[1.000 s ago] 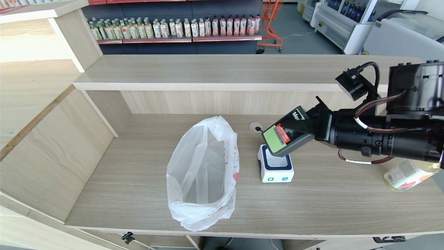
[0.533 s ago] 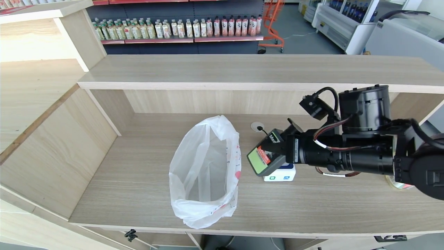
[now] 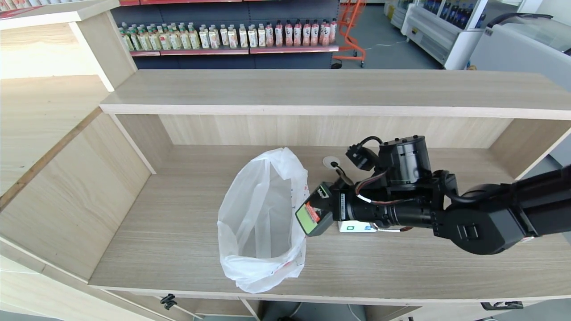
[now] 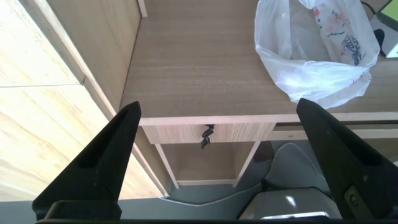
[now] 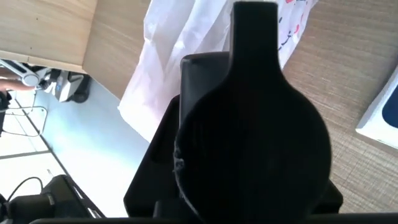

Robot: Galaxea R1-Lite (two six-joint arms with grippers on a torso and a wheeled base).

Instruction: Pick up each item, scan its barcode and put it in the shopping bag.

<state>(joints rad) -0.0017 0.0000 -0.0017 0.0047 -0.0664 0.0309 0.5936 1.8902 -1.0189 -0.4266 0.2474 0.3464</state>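
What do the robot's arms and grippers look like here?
Right arm black, built of cylinders with a round drum housing; red and white cables loop along its wrist, beside a small black camera on a black cord. Left gripper: two plain black fingers, flat and tapering.

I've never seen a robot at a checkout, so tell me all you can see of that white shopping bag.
The shopping bag is thin, translucent white plastic, crumpled, with red and blue print on its side. It stands on the wooden counter, mouth open upward, seemingly empty. A dark box in the right pincer hangs at its rim; whether they touch is unclear.
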